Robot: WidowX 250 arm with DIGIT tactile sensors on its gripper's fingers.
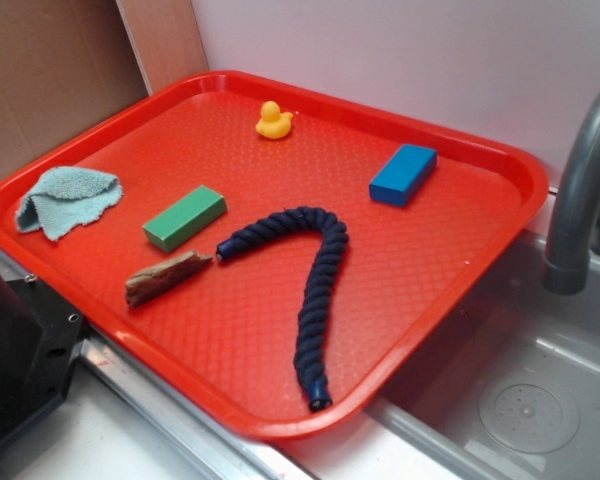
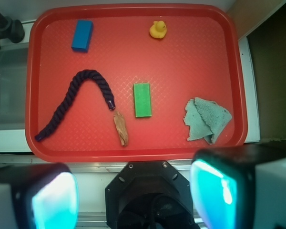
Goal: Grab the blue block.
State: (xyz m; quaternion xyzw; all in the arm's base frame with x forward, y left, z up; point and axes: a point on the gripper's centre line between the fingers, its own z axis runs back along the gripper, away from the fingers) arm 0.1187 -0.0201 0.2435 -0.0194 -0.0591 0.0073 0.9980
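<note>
Blue block (image 2: 82, 35): lies flat near the tray's far left corner in the wrist view, touching nothing.
Rope (image 2: 74, 101): dark navy, bent in an arch, below the block and well apart from it.
Wood piece (image 2: 120, 128): just beside the rope's inner end.
Green block (image 2: 142, 99): mid-tray, flat.
Duck (image 2: 158, 29): yellow, near the far rim.
Cloth (image 2: 207, 119): teal, crumpled at right.
Tray (image 2: 133, 153): red.
Gripper (image 2: 133, 191): wide open, empty, hanging over the tray's near edge.
</note>
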